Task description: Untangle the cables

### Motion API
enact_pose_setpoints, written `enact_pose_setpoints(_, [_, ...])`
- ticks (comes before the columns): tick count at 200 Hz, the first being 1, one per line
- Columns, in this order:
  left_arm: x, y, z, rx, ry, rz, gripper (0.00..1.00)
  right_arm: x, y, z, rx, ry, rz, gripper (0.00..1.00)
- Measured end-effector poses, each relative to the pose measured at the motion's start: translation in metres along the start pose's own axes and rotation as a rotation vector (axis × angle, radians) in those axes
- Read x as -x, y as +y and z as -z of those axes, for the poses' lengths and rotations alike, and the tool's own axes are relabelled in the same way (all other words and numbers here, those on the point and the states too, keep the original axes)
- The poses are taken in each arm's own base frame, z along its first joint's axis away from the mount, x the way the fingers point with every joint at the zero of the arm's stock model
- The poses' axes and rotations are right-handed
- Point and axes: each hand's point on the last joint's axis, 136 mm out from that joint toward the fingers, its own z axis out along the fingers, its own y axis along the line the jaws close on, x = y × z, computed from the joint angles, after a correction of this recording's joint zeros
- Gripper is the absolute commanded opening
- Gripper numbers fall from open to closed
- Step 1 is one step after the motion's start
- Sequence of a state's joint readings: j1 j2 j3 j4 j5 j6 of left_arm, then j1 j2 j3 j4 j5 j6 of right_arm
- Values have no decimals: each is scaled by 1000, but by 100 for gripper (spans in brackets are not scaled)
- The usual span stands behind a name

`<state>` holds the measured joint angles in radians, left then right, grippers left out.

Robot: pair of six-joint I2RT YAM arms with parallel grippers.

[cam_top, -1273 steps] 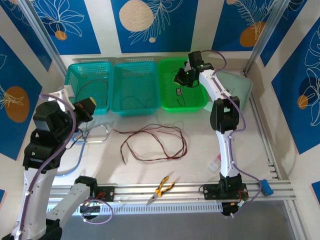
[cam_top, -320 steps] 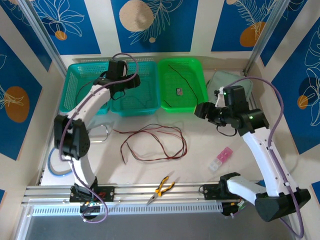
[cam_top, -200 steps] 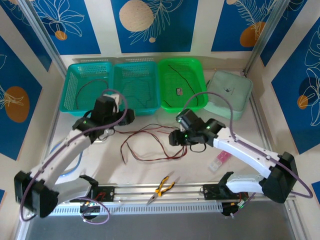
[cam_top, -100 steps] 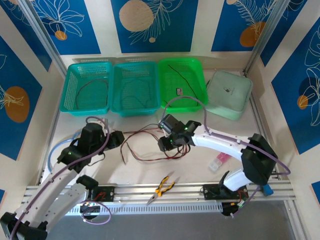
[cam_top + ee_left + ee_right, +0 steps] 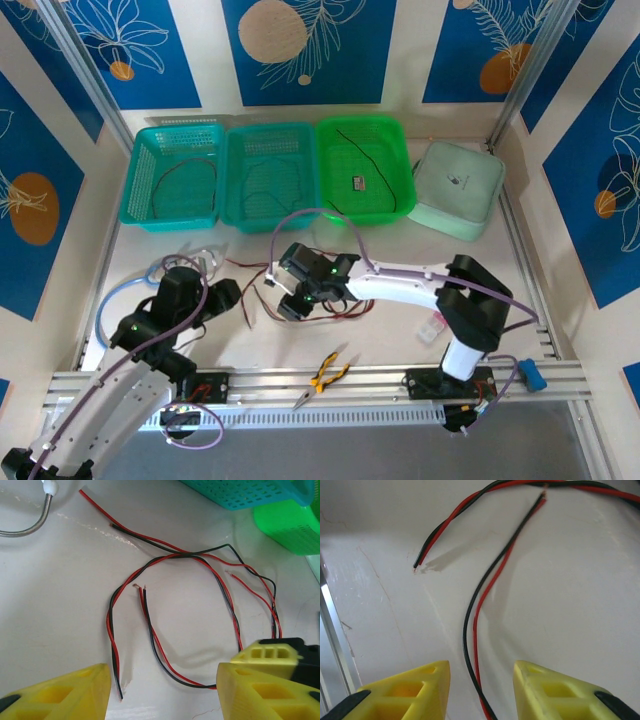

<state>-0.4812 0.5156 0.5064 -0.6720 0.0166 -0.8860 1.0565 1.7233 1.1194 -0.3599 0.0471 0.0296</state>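
Note:
A tangle of thin red and black cables [image 5: 250, 267] lies on the white table in front of the baskets. In the left wrist view the cables [image 5: 150, 622] form crossing loops with bare ends. My right gripper [image 5: 290, 302] is low over the tangle's left part, open. One red-and-black pair [image 5: 470, 640] runs between its yellow fingers [image 5: 405, 692] without being pinched. My left gripper [image 5: 226, 296] stands open just left of the tangle, and its fingers [image 5: 55, 692] straddle a loose wire end. The right gripper's yellow fingertip [image 5: 267, 653] shows beside it.
Two teal baskets [image 5: 140, 205] [image 5: 232, 215] and a green basket [image 5: 400, 205] line the back, each holding a thin wire. A pale green box [image 5: 458, 187] sits right of them. Yellow-handled pliers [image 5: 325, 375] lie near the front rail, a light-blue tube loop [image 5: 108, 305] at left, a metal hook [image 5: 30, 526] nearby.
Both arms swung in from the baskets to the table. The right gripper slid left and down over the tangle, its jaws widening. The left gripper drew back toward the near side.

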Motion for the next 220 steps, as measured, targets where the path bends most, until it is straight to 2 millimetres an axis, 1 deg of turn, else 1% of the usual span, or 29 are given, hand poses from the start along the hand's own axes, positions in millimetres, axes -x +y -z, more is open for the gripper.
enact_pose_setpoints(14, [0,0,0,0,0,5,58,-2,3,-9,30,26,32,38])
enact_pose_setpoints(27, [0,0,1,-2,-3,7,58,-7,5,-15,53,57,51,36])
enact_pose_setpoints(43, [0,0,1,-3,-3,7,58,-16,8,-20,85,101,66,28])
enact_pose_setpoints(59, [0,1,1,-2,-2,7,58,-22,10,-23,112,133,62,22])
enact_pose_setpoints(102, [-1,1,1,0,0,7,58,-27,14,-30,167,189,44,19])
enact_pose_setpoints(129, [-1,1,1,1,0,7,58,-29,11,-35,175,207,45,11])
enact_pose_setpoints(154, [-3,4,1,12,9,4,58,-32,10,-37,182,226,34,13])
enact_pose_setpoints(190, [-4,5,0,18,15,5,58,-31,11,-37,198,243,27,22])
enact_pose_setpoints(207, [-4,5,0,23,20,5,58,-34,12,-37,207,254,23,22])
enact_pose_setpoints(220, [-4,5,-1,26,22,5,58,-35,13,-37,210,259,21,20])
